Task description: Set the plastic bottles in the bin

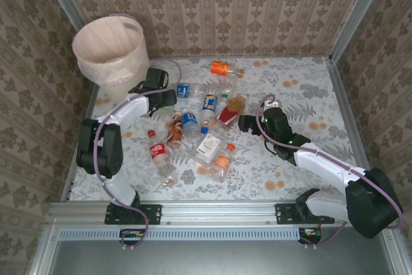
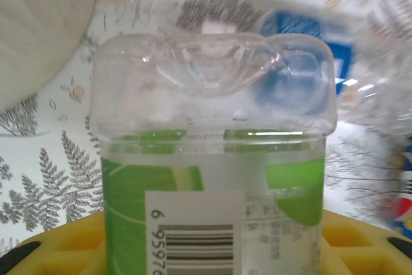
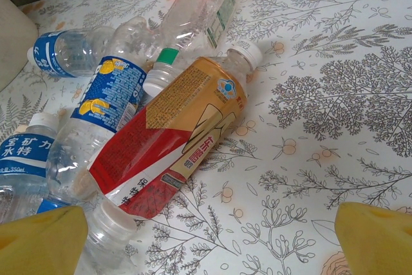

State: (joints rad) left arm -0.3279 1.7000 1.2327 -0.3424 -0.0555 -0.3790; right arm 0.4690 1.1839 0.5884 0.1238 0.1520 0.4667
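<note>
Bright, even light, soft shadows; the left wrist view's upper edge is blurred, highlights glint on the green-labelled bottle (image 2: 212,159).

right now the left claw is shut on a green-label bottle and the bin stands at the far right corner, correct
No: the bin stands at the far left corner, as the top external view shows. The rest holds: the left claw is shut on the green-label bottle.

I see brown damask wallpaper (image 1: 225,4) on three sides, a fern-and-orange-blossom tablecloth (image 1: 309,94), an aluminium rail (image 1: 219,210) along my near edge
</note>
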